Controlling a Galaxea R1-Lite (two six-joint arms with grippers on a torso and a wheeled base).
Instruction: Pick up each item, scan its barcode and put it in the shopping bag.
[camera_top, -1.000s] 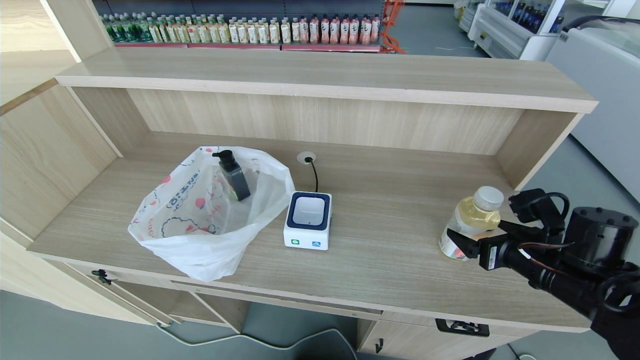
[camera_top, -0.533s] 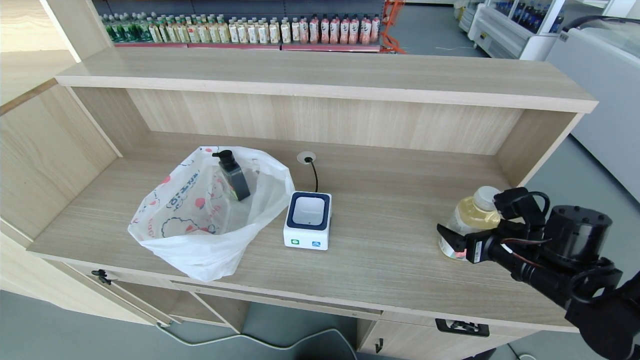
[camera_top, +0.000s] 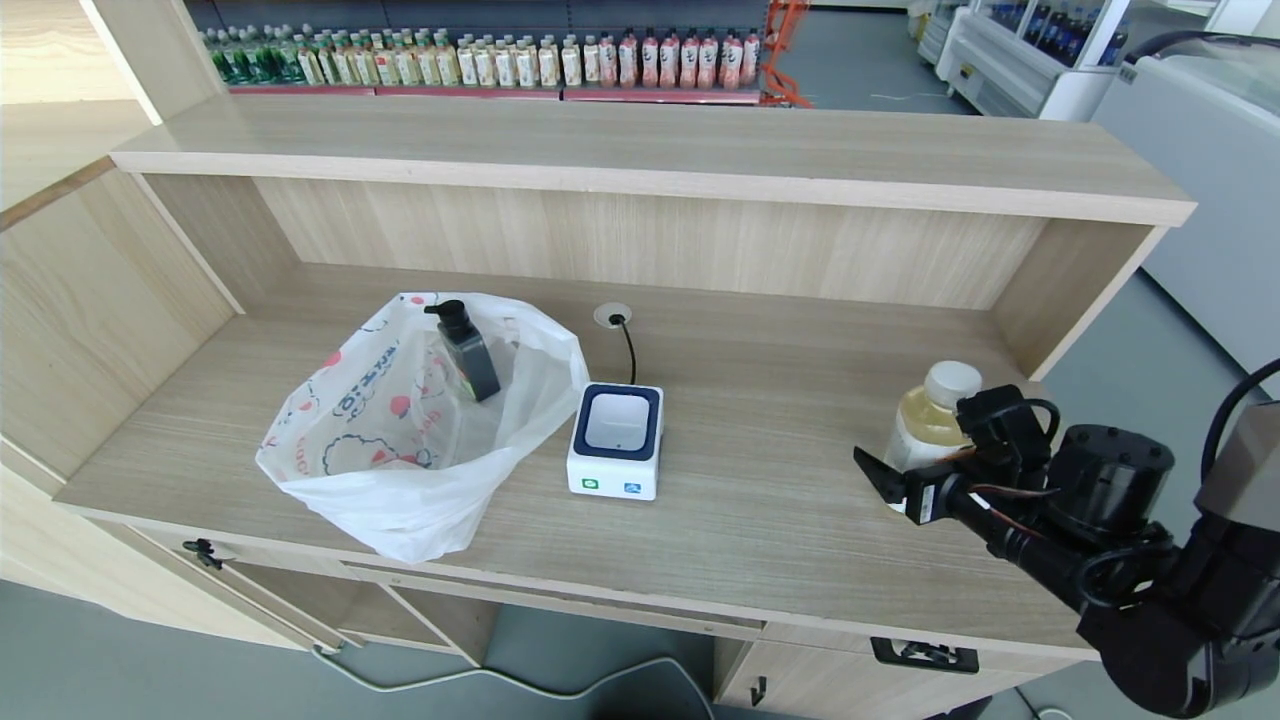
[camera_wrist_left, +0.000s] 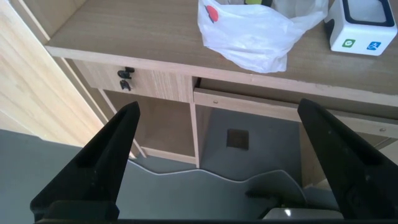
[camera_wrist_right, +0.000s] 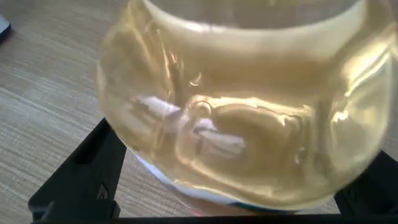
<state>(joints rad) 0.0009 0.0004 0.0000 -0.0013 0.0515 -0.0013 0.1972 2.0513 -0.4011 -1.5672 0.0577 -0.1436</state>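
Yellow drink bottle (camera_top: 925, 425) | between open right end effector (camera_wrist_right: 227, 186) fingers | near counter (camera_top: 760, 500) right end

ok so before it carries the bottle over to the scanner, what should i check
1. bottle between the right gripper's fingers: ok
2. bottle lifted off the counter: not yet
3. barcode side of the label found: cannot tell
4. scanner window uncovered, facing up: ok
5. shopping bag mouth open, pump bottle inside it: ok
6. left gripper open, low before the counter's front, away from the scanner: ok
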